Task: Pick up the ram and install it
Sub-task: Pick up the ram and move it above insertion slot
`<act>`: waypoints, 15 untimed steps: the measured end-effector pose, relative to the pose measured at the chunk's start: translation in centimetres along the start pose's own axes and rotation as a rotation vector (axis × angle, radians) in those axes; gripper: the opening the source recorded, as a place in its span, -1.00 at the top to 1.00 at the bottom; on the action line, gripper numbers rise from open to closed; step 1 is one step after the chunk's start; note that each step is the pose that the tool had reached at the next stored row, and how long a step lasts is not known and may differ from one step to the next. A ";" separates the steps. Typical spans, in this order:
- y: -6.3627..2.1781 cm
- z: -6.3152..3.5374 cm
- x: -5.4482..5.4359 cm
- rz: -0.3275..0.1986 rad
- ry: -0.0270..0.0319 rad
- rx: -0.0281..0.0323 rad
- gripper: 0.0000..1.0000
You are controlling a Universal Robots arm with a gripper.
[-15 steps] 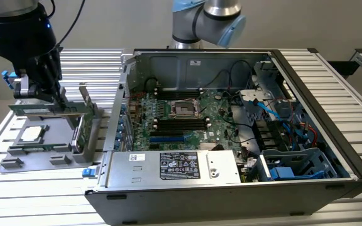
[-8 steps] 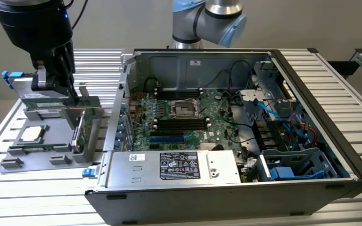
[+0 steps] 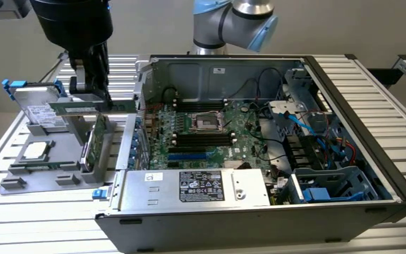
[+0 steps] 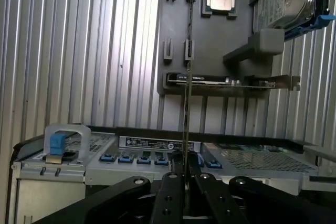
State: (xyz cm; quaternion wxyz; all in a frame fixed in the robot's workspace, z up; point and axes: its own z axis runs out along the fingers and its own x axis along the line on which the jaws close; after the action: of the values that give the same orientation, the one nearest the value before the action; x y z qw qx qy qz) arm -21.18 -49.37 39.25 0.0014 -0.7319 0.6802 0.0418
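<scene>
Though part-hidden, ram (image 3: 118, 107) in end effector (image 3: 90, 98).

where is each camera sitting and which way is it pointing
Exterior view: off the arm, raised, looking down on the open computer case and the grey holder; the arm and its tool show.
Wrist view: on the wrist, looking along the tool toward the holder; the tool's fingers show.
Shared: the ram clamped in the tool, the holder, the case.
</scene>
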 end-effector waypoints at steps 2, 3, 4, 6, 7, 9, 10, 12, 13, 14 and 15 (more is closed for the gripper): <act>-1.36 -0.09 0.1 0.000 -0.0046 0.0004 0.73; -1.83 -0.12 0.1 0.000 -0.0052 0.0004 0.73; -2.28 -0.14 0.2 0.000 -0.0054 0.0003 0.73; -3.18 -0.20 0.2 0.000 -0.0055 0.0003 0.73; -3.63 -0.22 0.3 0.000 -0.0055 0.0003 0.73; -4.53 -0.27 0.3 0.000 -0.0054 0.0002 0.73; -5.01 -0.29 0.4 0.000 -0.0055 0.0003 0.73; -5.90 -0.32 0.4 0.000 -0.0055 0.0003 0.73; -6.37 -0.31 0.4 0.000 -0.0055 0.0003 0.73; -6.84 -0.26 0.4 0.000 -0.0055 0.0003 0.73; -7.30 -0.19 0.4 0.000 -0.0054 0.0003 0.73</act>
State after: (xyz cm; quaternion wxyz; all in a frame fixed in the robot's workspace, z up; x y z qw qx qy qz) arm -13.88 -49.25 39.02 0.0033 -0.7319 0.6800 0.0437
